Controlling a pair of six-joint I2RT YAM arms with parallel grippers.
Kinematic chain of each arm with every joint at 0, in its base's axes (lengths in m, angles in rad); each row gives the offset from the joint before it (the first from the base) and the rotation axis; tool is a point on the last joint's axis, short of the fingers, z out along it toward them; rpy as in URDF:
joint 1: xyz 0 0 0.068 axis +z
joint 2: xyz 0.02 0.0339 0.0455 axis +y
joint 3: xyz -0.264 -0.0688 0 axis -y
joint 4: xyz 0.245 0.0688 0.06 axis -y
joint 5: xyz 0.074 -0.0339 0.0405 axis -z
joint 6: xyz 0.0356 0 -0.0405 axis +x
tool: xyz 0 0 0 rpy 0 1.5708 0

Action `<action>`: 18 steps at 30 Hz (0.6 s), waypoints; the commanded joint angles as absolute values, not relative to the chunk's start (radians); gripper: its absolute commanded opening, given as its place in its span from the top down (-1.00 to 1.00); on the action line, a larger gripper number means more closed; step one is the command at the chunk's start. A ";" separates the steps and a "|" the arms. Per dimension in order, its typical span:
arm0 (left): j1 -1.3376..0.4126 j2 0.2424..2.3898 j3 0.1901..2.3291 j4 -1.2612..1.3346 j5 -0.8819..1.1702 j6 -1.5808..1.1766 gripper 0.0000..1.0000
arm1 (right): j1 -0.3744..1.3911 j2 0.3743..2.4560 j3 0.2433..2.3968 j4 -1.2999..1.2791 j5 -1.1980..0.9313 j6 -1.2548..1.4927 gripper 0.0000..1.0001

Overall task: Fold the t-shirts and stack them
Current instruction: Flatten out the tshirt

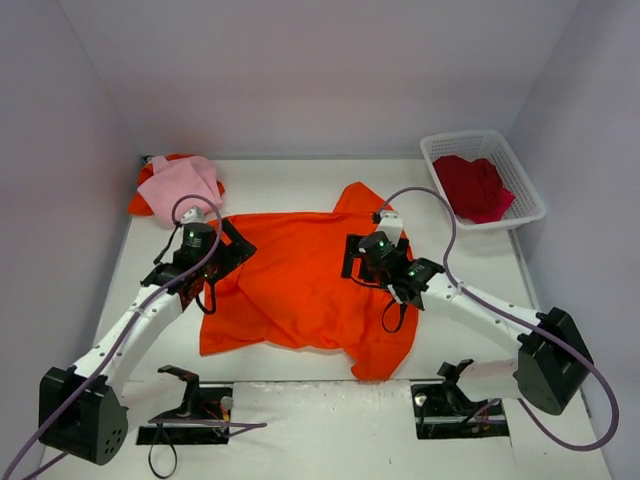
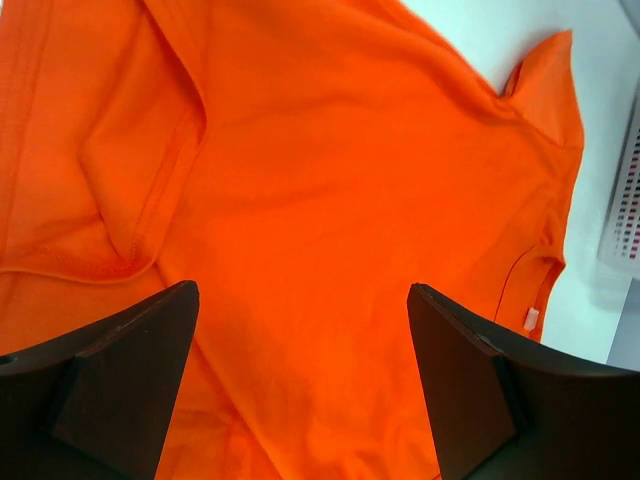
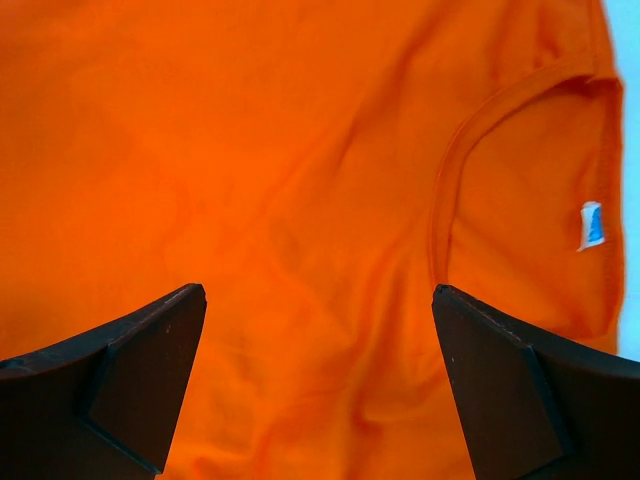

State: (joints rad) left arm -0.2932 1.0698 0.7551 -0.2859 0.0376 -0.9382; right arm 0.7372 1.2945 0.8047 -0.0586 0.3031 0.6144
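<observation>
A bright orange t-shirt (image 1: pixel 300 290) lies spread and rumpled across the middle of the table. Its collar and label (image 3: pixel 592 225) show in the right wrist view. My left gripper (image 1: pixel 232 252) hangs over the shirt's left edge, jaws wide apart over bare cloth (image 2: pixel 300 200). My right gripper (image 1: pixel 352 258) hovers over the shirt's right part near the collar, also open and holding nothing. A pale pink t-shirt (image 1: pixel 180 183) sits bunched at the back left on top of more orange cloth (image 1: pixel 140 205). A crimson t-shirt (image 1: pixel 475 188) lies in the basket.
The white lattice basket (image 1: pixel 524 178) stands at the back right against the wall, and its side (image 2: pixel 625 200) shows at the edge of the left wrist view. Purple cables loop off both arms. White walls close in the table on three sides.
</observation>
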 commanded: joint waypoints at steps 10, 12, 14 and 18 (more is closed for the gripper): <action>-0.226 1.232 1.000 -0.295 -0.041 -0.871 -0.60 | 0.532 1.361 1.008 -0.041 0.264 0.479 -0.86; -0.209 1.287 1.018 -0.284 -0.038 -0.865 -0.60 | 0.485 1.367 1.015 -0.040 0.250 0.463 -0.86; -0.184 1.349 1.052 -0.284 -0.025 -0.856 -0.59 | 0.453 1.382 1.035 -0.040 0.217 0.445 -0.86; -0.146 1.440 1.094 -0.282 -0.011 -0.845 -0.60 | 0.402 1.405 1.069 -0.035 0.184 0.422 -0.86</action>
State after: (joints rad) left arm -0.1711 1.4170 1.0290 -0.3103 -0.0204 -0.8711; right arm 0.4255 1.3994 1.0035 -0.0685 0.2192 0.4622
